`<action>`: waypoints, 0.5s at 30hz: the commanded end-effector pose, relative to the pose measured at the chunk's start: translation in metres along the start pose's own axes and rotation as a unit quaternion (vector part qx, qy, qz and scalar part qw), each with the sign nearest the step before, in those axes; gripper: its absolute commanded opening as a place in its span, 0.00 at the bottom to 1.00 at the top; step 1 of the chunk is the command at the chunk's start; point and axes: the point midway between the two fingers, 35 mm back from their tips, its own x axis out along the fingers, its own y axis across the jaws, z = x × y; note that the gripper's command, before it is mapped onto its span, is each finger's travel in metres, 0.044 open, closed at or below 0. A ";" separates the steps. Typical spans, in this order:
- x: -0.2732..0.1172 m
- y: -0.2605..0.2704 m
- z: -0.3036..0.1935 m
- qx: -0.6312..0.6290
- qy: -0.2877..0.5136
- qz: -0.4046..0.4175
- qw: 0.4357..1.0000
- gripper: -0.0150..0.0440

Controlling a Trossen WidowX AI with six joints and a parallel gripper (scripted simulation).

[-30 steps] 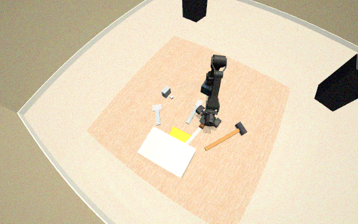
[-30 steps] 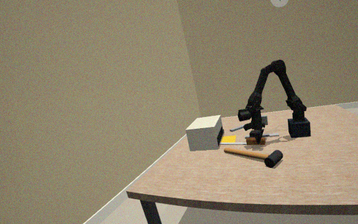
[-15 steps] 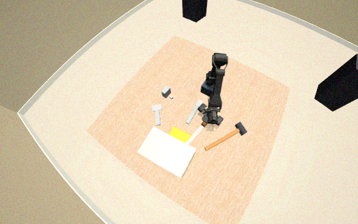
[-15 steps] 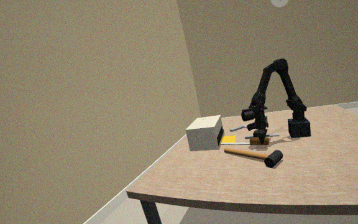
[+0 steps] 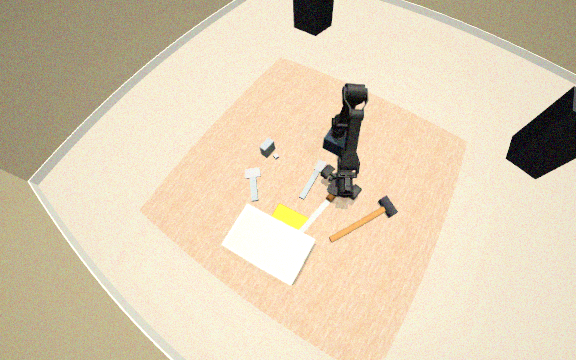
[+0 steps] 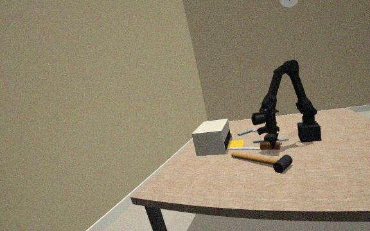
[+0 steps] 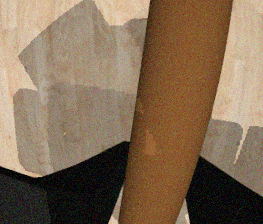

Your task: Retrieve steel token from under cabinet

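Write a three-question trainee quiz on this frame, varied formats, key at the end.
1. True or false: the end effector is shut on the brown handle.
2. Multiple choice: what color is the marked area in front of the cabinet?
A) green
B) yellow
C) red
3. Fill in the blank: the mallet has a ____ head and an orange-brown handle.

Key: 1 true; 2 B; 3 black
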 end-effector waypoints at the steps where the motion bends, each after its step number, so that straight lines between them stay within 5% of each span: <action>1: -0.001 0.003 -0.003 0.002 0.002 0.000 1.000 0.25; 5: -0.003 0.005 -0.005 0.004 0.003 -0.001 1.000 0.25; 12: -0.001 0.003 -0.004 0.003 0.003 -0.002 1.000 0.57; 15: -0.001 0.003 -0.004 0.003 0.003 -0.002 1.000 0.59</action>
